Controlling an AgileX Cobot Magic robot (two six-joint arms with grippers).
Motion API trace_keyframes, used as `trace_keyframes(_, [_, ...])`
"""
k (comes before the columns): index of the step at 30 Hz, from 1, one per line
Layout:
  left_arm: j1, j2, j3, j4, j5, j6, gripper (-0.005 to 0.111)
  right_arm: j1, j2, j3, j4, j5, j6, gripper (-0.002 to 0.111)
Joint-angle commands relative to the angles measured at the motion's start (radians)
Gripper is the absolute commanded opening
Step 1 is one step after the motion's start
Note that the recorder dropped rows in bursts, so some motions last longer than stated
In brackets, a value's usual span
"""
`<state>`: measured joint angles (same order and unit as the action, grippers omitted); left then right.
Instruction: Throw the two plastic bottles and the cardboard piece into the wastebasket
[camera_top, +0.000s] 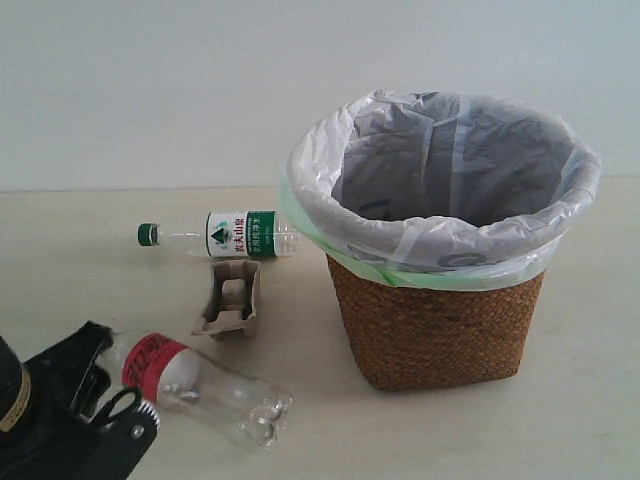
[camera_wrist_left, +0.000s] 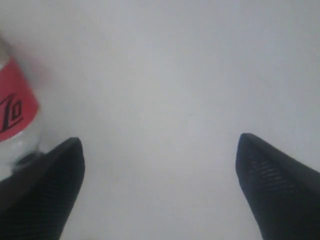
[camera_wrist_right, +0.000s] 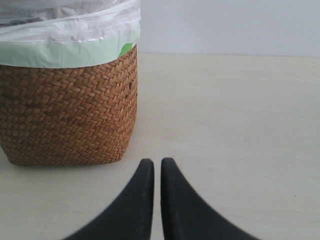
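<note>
On the pale beige table (camera_top: 600, 300), right of the middle, stands the brown woven wicker wastebasket (camera_top: 435, 330), upright and tapered, its mouth open upward. A crinkly translucent white plastic bag (camera_top: 320, 170) with a pale green edge lines it and folds over the rim. What shows of the inside is liner only; the bottom is out of sight.

Left of the basket and farther back lies the small clear plastic bottle with the green-and-white label (camera_top: 240, 234). It is on its side, its long axis running left to right, with its green cap (camera_top: 148, 234) pointing left and its base close to the basket's bag.

Just nearer than it sits the small grey-beige moulded cardboard tray (camera_top: 228, 300), its long axis running near to far and its raised edges up.

Nearer still, at the left, lies the clear plastic bottle with the red label (camera_top: 200, 385). It is on its side and slanted, with its base pointing right and near and its cap end hidden toward the black left gripper (camera_wrist_left: 160, 145).

In the left wrist view that gripper's fingers (camera_wrist_left: 55, 190) are spread wide, with bare table between them and the red-labelled bottle just outside one finger.

The right gripper (camera_wrist_right: 157, 165) has its fingers drawn almost together, holding nothing, low over the table near the basket's side.
</note>
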<state>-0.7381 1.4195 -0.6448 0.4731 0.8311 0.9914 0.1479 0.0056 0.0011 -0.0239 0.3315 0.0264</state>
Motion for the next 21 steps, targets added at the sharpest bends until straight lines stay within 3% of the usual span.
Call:
trace_keyframes(1, [-0.008,-0.034,0.004,0.040,-0.238,-0.151,0.077,0.001,-0.006,-0.001,-0.008,-0.008,-0.003,0.002])
trace_keyframes(7, [-0.006,-0.006,0.004,0.032,-0.604,-0.140,0.077,0.001,-0.006,-0.001,-0.008,-0.008,-0.003,0.002])
trace_keyframes(10, [-0.006,0.054,0.004,0.032,-0.724,-0.147,0.077,0.001,-0.006,-0.001,-0.008,-0.008,-0.003,0.002])
trace_keyframes(16, [-0.002,0.191,0.004,0.042,-0.831,-0.143,0.077,0.001,-0.006,-0.001,-0.008,-0.008,-0.003,0.002])
trace_keyframes(21, [0.049,0.261,-0.023,0.036,-0.894,-0.133,0.077,0.001,-0.006,-0.001,-0.008,-0.008,-0.003,0.002])
